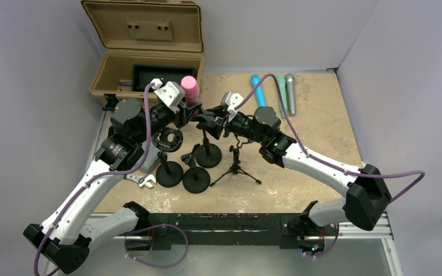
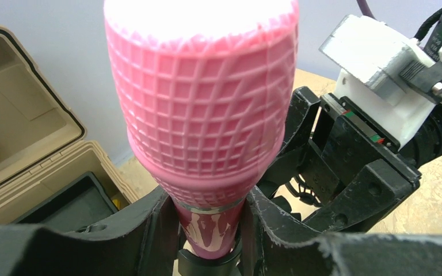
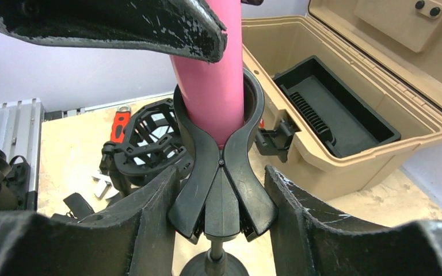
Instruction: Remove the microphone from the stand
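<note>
The pink microphone (image 1: 189, 87) stands upright with its shaft in the black clip (image 3: 221, 172) of a round-based stand (image 1: 209, 155). In the left wrist view its mesh head (image 2: 201, 98) fills the frame. My left gripper (image 2: 210, 230) is shut on the shaft just under the head, with a finger (image 2: 149, 230) pressed on each side. My right gripper (image 3: 221, 213) is shut on the clip's lower wings below the pink shaft (image 3: 213, 86). In the top view the left gripper (image 1: 189, 110) and the right gripper (image 1: 212, 119) meet at the stand.
An open tan case (image 1: 144, 63) stands at the back left. Blue (image 1: 258, 89), green (image 1: 281, 92) and grey (image 1: 290, 89) microphones lie at the back. Two round-base stands (image 1: 169, 172) (image 1: 196, 179), a tripod (image 1: 236, 167), a shock mount (image 1: 170, 140) and a wrench (image 1: 144, 181) crowd the front.
</note>
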You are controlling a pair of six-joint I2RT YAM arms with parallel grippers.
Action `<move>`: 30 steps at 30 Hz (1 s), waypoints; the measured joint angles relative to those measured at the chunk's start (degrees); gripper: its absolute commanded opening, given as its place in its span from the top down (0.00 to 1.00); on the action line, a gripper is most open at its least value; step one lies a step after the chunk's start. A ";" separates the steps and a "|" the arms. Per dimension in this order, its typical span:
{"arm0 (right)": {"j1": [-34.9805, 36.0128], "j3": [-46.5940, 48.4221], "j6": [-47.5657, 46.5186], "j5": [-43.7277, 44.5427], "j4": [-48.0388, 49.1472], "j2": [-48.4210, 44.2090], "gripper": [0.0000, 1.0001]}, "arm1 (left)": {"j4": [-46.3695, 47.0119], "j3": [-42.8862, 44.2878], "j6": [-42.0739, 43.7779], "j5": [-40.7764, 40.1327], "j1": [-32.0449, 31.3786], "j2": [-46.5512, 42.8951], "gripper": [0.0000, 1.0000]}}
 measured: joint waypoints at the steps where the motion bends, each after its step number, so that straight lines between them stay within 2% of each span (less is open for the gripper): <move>1: 0.09 0.46 -0.11 -0.07 -0.50 0.22 1.00 | 0.09 0.00 -0.13 0.44 0.00 -0.24 1.00; 12: 0.11 2.58 -0.98 0.44 -2.36 1.18 1.00 | -8.02 9.27 -0.92 0.46 -0.72 4.90 1.00; 18: 0.26 3.41 -0.87 0.04 -1.03 1.92 1.00 | -14.40 14.88 1.25 -4.24 -4.15 5.90 1.00; 24: 0.31 4.07 -0.31 -0.02 0.76 2.03 1.00 | -20.37 22.58 5.73 -10.45 -10.21 8.31 1.00; 30: 0.37 4.48 0.11 -0.02 1.70 2.71 1.00 | -23.63 25.59 6.60 -12.79 -11.52 9.40 1.00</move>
